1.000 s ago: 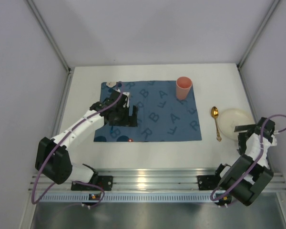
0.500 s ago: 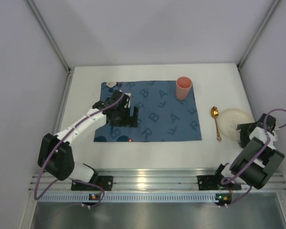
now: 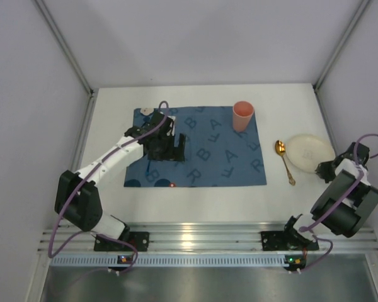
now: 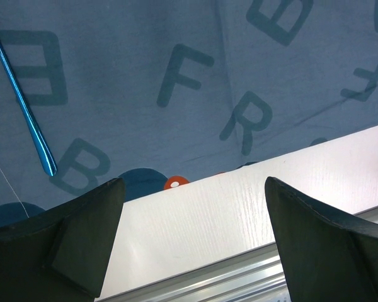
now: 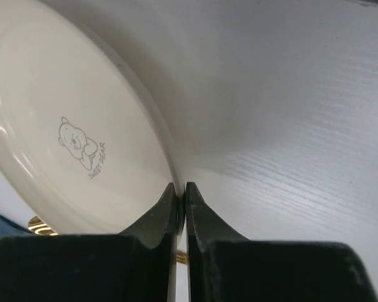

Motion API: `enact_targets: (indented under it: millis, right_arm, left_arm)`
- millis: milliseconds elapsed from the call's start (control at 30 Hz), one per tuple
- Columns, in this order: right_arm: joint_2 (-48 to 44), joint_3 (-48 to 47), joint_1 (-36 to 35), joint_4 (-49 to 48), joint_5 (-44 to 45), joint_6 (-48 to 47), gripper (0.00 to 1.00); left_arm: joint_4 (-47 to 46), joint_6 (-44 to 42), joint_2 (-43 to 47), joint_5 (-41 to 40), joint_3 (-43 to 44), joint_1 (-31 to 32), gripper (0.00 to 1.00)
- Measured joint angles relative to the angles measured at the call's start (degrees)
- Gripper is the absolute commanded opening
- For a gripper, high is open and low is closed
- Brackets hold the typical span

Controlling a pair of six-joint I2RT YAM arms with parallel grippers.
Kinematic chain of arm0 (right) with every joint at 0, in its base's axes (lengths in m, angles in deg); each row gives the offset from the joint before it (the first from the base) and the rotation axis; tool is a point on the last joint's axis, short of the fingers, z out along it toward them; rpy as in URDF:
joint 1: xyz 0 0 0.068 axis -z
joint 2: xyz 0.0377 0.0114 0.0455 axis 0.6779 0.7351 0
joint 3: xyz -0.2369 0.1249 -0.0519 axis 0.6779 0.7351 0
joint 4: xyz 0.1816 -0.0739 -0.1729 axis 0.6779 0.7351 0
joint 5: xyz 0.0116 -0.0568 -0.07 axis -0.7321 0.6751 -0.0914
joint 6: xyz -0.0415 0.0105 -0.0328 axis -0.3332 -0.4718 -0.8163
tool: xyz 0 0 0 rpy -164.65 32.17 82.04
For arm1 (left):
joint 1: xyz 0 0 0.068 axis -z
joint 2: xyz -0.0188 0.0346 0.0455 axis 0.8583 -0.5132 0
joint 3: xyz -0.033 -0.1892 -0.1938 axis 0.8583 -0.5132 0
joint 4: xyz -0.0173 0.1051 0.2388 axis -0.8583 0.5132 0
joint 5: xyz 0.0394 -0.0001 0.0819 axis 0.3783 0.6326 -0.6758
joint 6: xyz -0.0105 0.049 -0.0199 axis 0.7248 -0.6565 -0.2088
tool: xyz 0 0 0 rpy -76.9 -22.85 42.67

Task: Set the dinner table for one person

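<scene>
The dinner table (image 3: 195, 201) is a white top with a silver rail at its near edge. A cream plate (image 3: 307, 152) with a small bear print (image 5: 79, 143) sits at the right, tilted. My right gripper (image 3: 326, 168) is shut on its near rim (image 5: 181, 189). A gold spoon (image 3: 283, 161) lies just left of the plate. A pink cup (image 3: 242, 116) stands on the blue lettered placemat (image 3: 208, 160). My left gripper (image 3: 171, 150) hangs open over the placemat's left half, nothing between its fingers (image 4: 69, 239). A thin blue utensil handle (image 4: 22, 107) lies on the cloth.
White walls close in the table on the left, back and right. The aluminium rail (image 4: 239, 277) runs along the near edge, with both arm bases bolted to it. A small round white piece (image 3: 146, 111) rests at the placemat's far left corner.
My right gripper has closed from open onto the plate's rim, and the plate has shifted slightly away and tilted. The left arm has edged farther over the placemat, still open.
</scene>
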Motion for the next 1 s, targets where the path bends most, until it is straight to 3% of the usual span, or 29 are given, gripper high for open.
enact_targets:
  millis: [233,400,700,833,1000]
  right_arm:
    - [-7.0,-11.3,-2.6,8.2,-0.1,-1.4,0.0]
    - [-10.8,-20.9,-8.3,9.7,0.2,-1.6,0.0]
    - [-12.3,-24.2,-36.1,10.1,3.3,1.4,0.0]
    - [-9.0,-26.1,-49.4,10.0,5.6,1.2,0.0]
    - [-2.1,-29.8,-58.4,9.5,6.1,-0.2,0.0]
  left_arm:
    - [1.2,0.0,-1.9,0.0,2.0,0.0,0.98]
    - [2.2,0.0,-3.1,-0.1,3.8,0.0,0.98]
    - [5.0,2.1,-1.6,-5.7,6.1,-2.0,0.98]
    - [4.9,4.6,3.8,-7.4,3.6,-7.3,0.98]
    - [5.9,7.6,12.5,-9.8,-0.3,-9.8,0.98]
